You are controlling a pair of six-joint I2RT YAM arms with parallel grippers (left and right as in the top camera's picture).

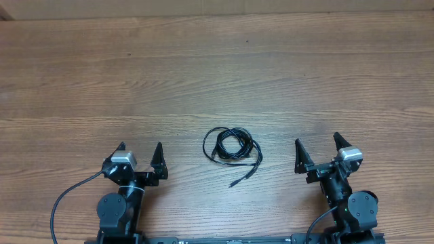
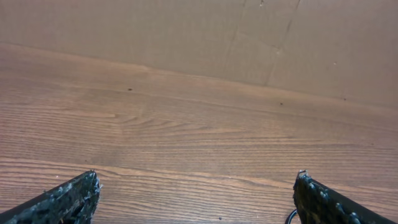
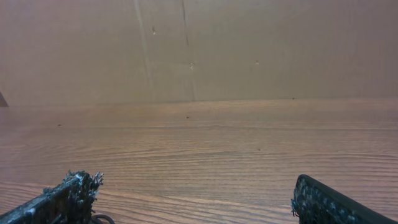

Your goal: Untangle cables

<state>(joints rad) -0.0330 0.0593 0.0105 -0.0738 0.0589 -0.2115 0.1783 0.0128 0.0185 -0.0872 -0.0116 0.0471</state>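
The cables (image 1: 232,145) lie in one coil on the table (image 1: 203,68), between the arms. The left gripper (image 1: 140,146) and right gripper (image 1: 317,139) are both released and empty. The coil is roughly midway, marginally nearer the right gripper. One tail trails near.

Wood-grain table (image 1: 217,74) under even light, plain brown cardboard wall (image 3: 249,43) along its far edge
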